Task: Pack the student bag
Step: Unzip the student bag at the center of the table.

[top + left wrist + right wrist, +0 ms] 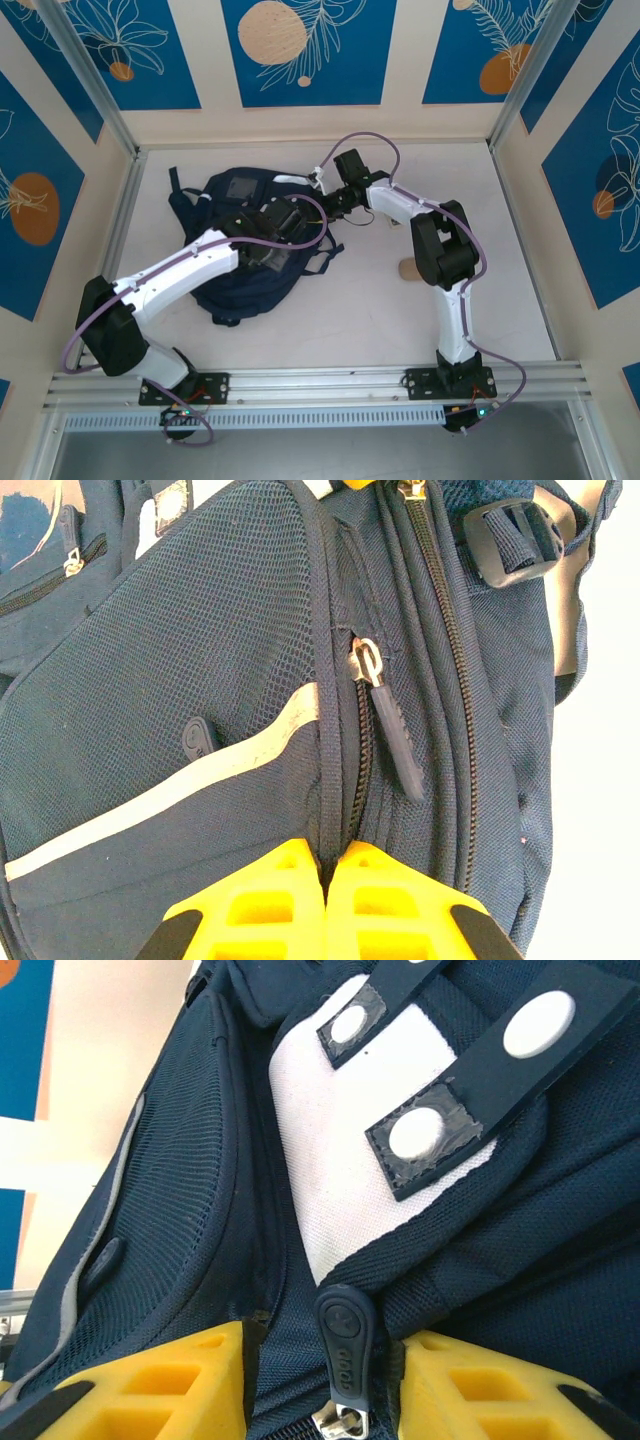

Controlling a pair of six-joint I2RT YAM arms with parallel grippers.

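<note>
Student bag [235, 295] lies flat left of centre on the table [370, 320] as I watch from afar, my left claw [327, 880] pinched together on a piped seam [325, 680] by the reflective stripe [200, 775], my right claw [325, 1335] standing apart astride a zip pull [343, 1345] beside the white patch [340, 1190].

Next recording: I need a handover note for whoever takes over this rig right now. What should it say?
The left gripper is shut, fingers pinching a seam of the student bag beside a front zip.
The right gripper is open, fingers either side of a rubber zip pull by the white patch, not gripping yet.
The bag lies on the table.
Done: bag braced. Left: probably grip pull, unzip, pack.
</note>
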